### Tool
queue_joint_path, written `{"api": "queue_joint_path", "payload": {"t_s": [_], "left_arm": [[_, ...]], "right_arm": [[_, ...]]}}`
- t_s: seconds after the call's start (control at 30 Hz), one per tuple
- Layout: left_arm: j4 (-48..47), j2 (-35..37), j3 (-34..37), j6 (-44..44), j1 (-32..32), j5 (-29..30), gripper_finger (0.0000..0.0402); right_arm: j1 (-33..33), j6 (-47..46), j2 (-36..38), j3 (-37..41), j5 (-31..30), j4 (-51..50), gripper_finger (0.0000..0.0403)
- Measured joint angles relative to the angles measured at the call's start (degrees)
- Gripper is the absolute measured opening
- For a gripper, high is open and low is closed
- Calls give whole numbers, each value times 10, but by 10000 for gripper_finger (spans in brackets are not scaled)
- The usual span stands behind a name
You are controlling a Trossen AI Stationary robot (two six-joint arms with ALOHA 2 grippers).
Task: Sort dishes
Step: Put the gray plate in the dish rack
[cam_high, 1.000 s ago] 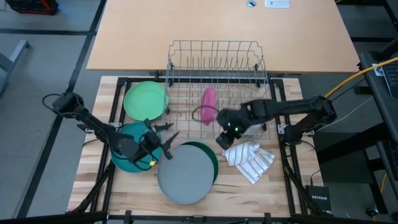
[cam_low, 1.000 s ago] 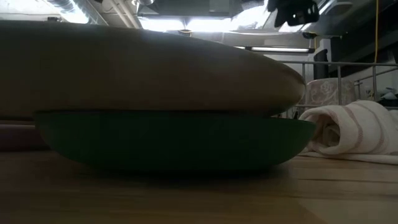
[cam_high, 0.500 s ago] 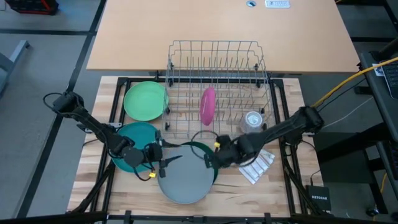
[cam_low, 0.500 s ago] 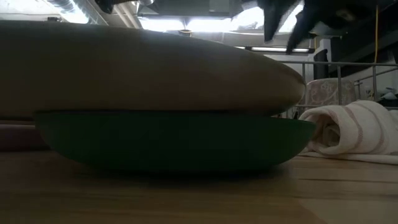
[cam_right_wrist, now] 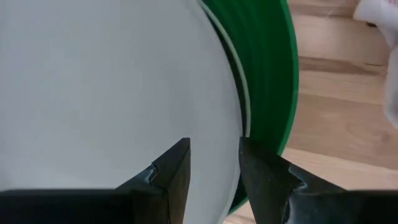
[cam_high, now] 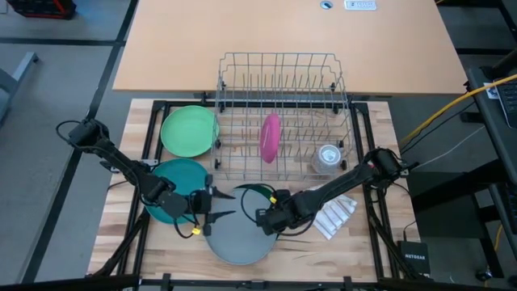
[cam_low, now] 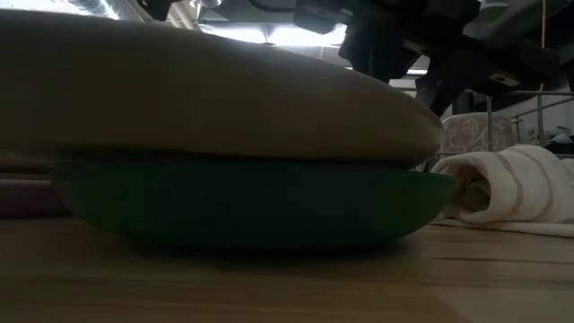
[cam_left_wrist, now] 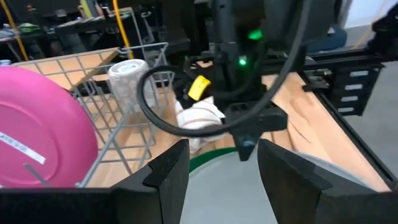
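Observation:
A grey plate (cam_high: 234, 242) lies on a dark green plate (cam_high: 260, 191) at the table's near middle. My right gripper (cam_high: 262, 220) points steeply down over the grey plate's right rim (cam_right_wrist: 236, 124), open. One finger (cam_right_wrist: 171, 171) is over the grey plate and the other (cam_right_wrist: 267, 174) is outside its edge, over the green plate (cam_right_wrist: 267, 81). My left gripper (cam_high: 222, 206) stands open and nearly level at the grey plate's left edge, empty. A teal plate (cam_high: 171, 179) and a light green plate (cam_high: 190, 131) lie at the left. A pink plate (cam_high: 270, 137) stands on edge in the wire rack. My right gripper straddles the grey plate's right rim (cam_right_wrist: 239, 140) from above with open fingers. I cannot tell whether either finger touches the plate.
The wire dish rack (cam_high: 283, 89) stands at the far middle with a clear glass cup (cam_high: 327, 158) in its right part. A striped white cloth (cam_high: 339, 212) lies bunched right of the plates. Bare wood shows along the near edge.
My right gripper has swung from beside the rack toward the near left and down, rolling as it went, onto the grey plate's right rim. My left gripper has tipped down to near level. In the low view the grey plate's left part now stands higher.

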State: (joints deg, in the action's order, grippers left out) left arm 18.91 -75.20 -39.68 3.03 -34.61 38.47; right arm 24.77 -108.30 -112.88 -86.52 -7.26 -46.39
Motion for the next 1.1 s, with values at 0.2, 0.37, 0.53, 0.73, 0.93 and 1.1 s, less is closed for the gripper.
{"api": "queue_joint_path", "payload": {"t_s": [0.2,0.37,0.53,0.73,0.93,1.1], "left_arm": [[-30,0,0,0,0,-13,180],[-65,0,0,12,-3,-17,180],[-79,6,0,60,-25,-91,180],[-118,11,0,18,-73,-152,180],[-172,7,0,9,-128,-149,180],[-178,7,0,165,-141,-108,180]], "right_arm": [[0,-16,1,-26,-9,-1,140],[0,-16,2,-47,-12,-1,140],[0,-16,2,-53,-13,3,140],[0,15,2,-53,-4,49,140],[0,55,2,-53,27,114,140],[5,56,2,-53,38,142,140]]}}
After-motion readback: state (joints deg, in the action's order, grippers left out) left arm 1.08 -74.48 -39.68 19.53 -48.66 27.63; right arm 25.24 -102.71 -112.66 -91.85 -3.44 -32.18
